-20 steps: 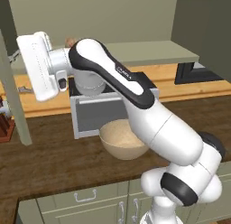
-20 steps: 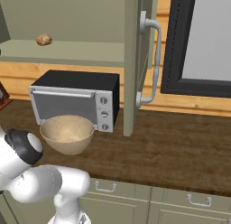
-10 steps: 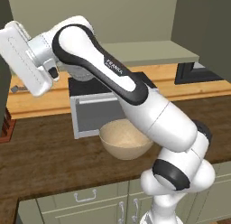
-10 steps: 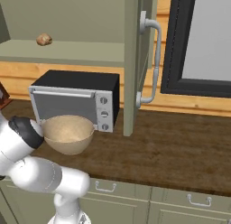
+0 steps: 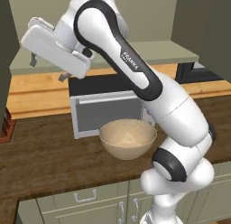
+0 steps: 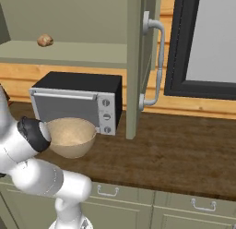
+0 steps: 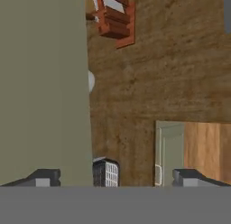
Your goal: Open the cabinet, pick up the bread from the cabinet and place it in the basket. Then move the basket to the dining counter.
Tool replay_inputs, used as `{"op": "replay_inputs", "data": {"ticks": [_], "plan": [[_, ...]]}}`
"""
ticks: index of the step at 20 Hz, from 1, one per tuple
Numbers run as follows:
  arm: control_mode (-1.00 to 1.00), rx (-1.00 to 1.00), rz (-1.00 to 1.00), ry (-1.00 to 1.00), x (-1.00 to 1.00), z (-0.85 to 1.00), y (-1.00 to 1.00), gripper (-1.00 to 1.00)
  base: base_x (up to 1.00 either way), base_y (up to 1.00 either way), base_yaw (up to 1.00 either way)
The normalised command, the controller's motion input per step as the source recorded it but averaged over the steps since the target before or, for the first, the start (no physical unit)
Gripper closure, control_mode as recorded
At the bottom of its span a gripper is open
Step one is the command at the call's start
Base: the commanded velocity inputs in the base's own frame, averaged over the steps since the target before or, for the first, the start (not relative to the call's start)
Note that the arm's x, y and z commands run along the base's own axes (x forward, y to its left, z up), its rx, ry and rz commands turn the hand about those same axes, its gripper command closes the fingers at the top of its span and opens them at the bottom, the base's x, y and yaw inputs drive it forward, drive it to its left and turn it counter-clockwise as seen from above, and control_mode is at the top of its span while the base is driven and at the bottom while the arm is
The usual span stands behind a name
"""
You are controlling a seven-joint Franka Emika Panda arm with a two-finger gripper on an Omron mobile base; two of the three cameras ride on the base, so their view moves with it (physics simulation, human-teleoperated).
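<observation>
The cabinet stands open, its door (image 6: pixel 137 62) with a long silver handle (image 6: pixel 156 62) swung out toward me. The bread (image 6: pixel 44 40), a small tan lump, lies at the left of the green shelf (image 6: pixel 83 52). The arm hides the bread in the left base view. The beige basket (image 5: pixel 128 138) (image 6: pixel 69 136) sits on the wood worktop in front of the microwave. My gripper (image 5: pixel 47 68) (image 7: pixel 118 177) hangs open and empty at shelf height, left of the microwave and well above the worktop, pointing down. The dining counter is out of view.
A dark microwave (image 5: pixel 108 105) (image 6: pixel 78 105) stands under the shelf. The other cabinet door (image 5: pixel 4 60) (image 7: pixel 45 83) is close to the hand on its left. A red-brown rack (image 7: pixel 115 15) sits on the worktop (image 6: pixel 184 154) below. A dark-framed window (image 6: pixel 203 43) is at the right.
The arm has risen and the hand has swung rightward, away from the left door and in front of the shelf. The jaws have stayed open. The basket and the bread have not moved.
</observation>
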Motion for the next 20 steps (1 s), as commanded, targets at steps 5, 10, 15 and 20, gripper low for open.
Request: {"op": "replay_inputs", "data": {"ticks": [5, 10, 15, 20], "plan": [[-1.00, -0.14, -0.02, -0.30, 0.39, -0.35, -1.00, -1.00, 0.00, 0.00, 0.00], [-1.00, -0.09, 0.01, -0.42, 0.45, -0.95, -0.89, -1.00, 0.00, 0.00, 0.00], [-1.00, -0.05, 0.01, -0.41, 0.00, 0.01, -0.52, -1.00, 0.00, 0.00, 0.00], [-1.00, -0.08, -0.03, 0.05, 0.19, 0.71, -0.04, -1.00, 0.00, 0.00, 0.00]]}}
